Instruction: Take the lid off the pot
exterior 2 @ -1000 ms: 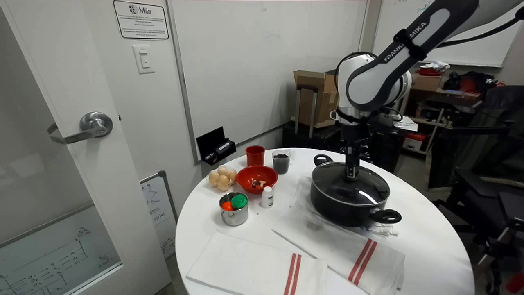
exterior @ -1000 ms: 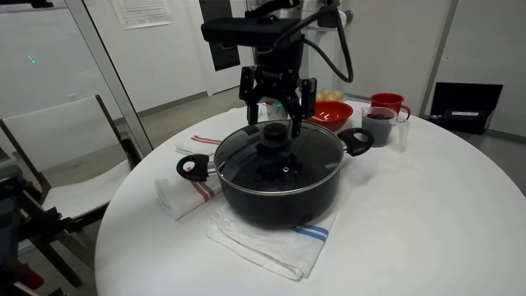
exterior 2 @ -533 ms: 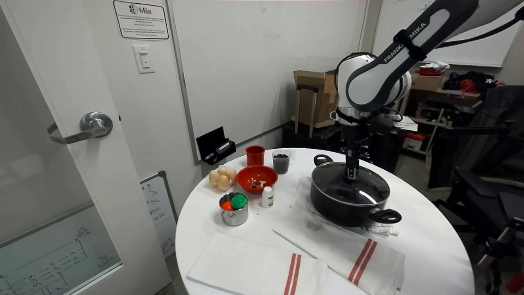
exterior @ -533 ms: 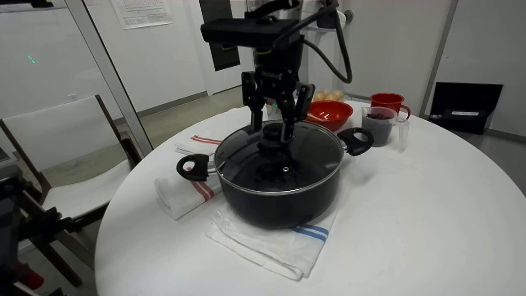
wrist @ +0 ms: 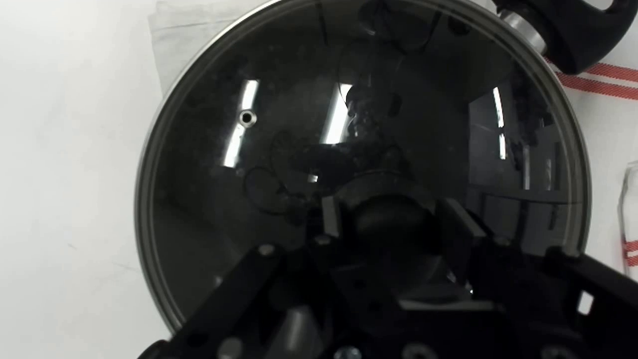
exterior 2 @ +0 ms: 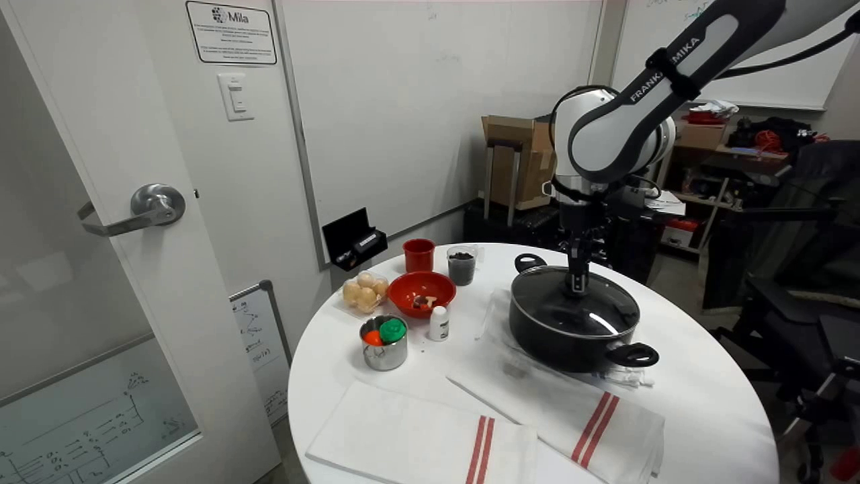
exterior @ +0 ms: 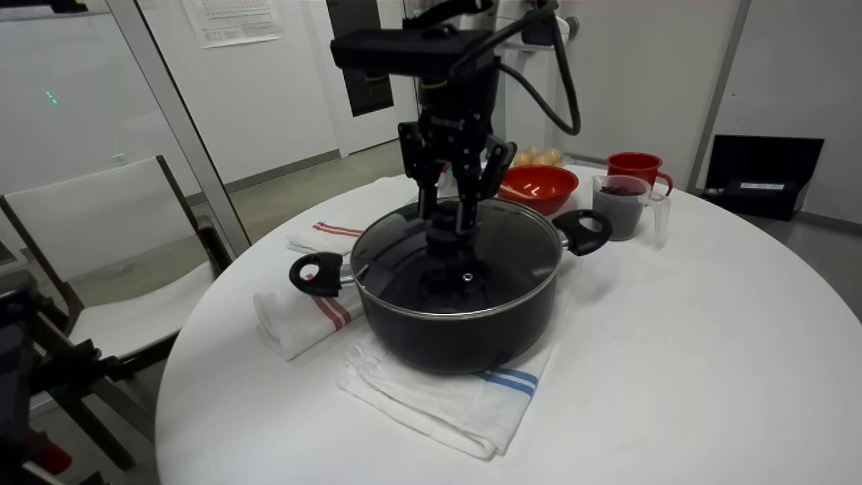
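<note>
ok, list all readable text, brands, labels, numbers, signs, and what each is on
"Mila": wall sign.
"FRANKA … MIKA": robot arm; a strap covers part of the lettering.
Gripper body: blurred, probably "ROBOTIQ".
Too small or blurred: the sign's smaller lines, poster, white bottle label, black box label, leaning whiteboard and other handwriting, green glowing marks.

Lid (exterior: pixel 455 283) seated on pot (exterior: pixel 458 347), gripper (exterior: pixel 447 222) astride lid knob (exterior: pixel 447 213). Under pot: white cloth (exterior: pixel 448 411), 2 blue stripes (exterior: pixel 506 384). Behind pot: red bowl (exterior: pixel 542 183).

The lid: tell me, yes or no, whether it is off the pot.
No, in an exterior view the lid rests on the pot, covering it from edge to edge.
</note>
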Tool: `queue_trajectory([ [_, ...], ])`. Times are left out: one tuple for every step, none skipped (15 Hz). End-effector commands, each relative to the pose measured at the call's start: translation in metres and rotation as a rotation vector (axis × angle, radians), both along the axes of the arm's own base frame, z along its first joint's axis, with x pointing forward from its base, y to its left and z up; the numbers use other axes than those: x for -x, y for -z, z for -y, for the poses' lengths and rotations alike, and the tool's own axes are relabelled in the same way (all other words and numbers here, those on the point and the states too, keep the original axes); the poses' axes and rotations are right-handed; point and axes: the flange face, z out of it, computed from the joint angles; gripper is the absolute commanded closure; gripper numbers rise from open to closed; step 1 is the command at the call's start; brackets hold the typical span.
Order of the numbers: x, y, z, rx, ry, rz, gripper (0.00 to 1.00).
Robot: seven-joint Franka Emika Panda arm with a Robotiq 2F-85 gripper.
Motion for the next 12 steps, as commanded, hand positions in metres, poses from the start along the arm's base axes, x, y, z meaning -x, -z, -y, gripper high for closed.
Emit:
queue_trajectory([
  [0.003,-0.01,0.0,0.021,0.008,0.022,0.75],
  [0.004,-0.012,0.001,0.023,0.008,0.025,0.75],
  [0.006,-0.017,0.003,0.029,0.012,0.031,0.75],
  [0.007,-0.019,0.004,0.033,0.014,0.037,0.75],
  [0.008,-0.022,0.005,0.036,0.016,0.042,0.75],
  [0.008,-0.024,0.005,0.038,0.015,0.045,0.75],
  [0.009,-0.027,0.005,0.042,0.014,0.051,0.75],
  [0.01,-0.03,0.005,0.044,0.011,0.056,0.75],
  [0.01,-0.035,0.005,0.049,0.006,0.065,0.75],
  [0.011,-0.039,0.006,0.055,0.001,0.073,0.75],
  [0.01,-0.045,0.006,0.063,-0.01,0.085,0.75],
  [0.009,-0.051,0.006,0.071,-0.02,0.095,0.75],
])
